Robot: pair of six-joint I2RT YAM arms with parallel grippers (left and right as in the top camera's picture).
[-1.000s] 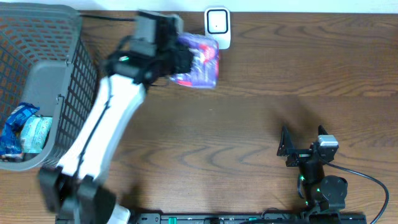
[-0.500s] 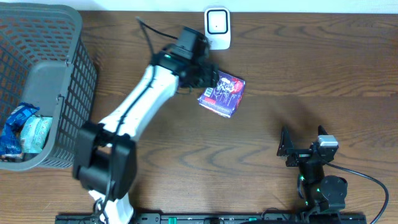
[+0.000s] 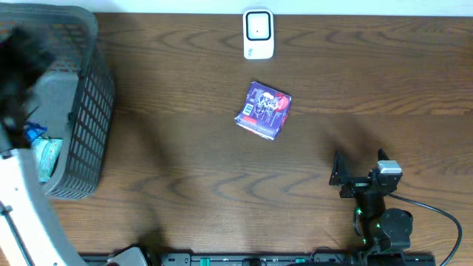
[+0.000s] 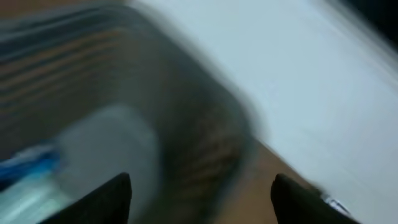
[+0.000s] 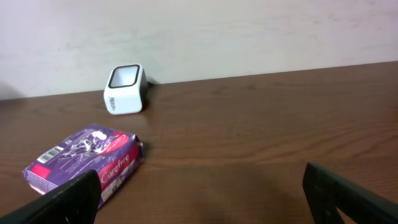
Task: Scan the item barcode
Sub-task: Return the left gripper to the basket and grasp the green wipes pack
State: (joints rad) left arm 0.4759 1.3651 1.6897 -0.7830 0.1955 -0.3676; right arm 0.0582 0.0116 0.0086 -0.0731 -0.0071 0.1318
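The item, a purple pack point(image 3: 264, 111) with a white barcode label on its left side, lies flat on the table below the white scanner point(image 3: 258, 33). No gripper touches it. My left gripper point(image 4: 199, 199) is open and empty, seen through motion blur above the basket point(image 3: 89, 111) at the far left. In the overhead view it is only a dark smear point(image 3: 16, 70). My right gripper point(image 3: 358, 176) rests open at the front right. Its wrist view shows the pack point(image 5: 84, 160) ahead to the left and the scanner point(image 5: 124, 89) behind it.
The grey mesh basket point(image 4: 205, 124) holds blue and pale green packets point(image 3: 33, 148). The white left arm point(image 3: 26, 214) crosses the table's left front corner. A cable runs from the right arm's base point(image 3: 384, 225).
The left gripper opened and let go of the purple pack, which now lies on the table. The left arm swung far left to above the basket. The right arm has not moved.
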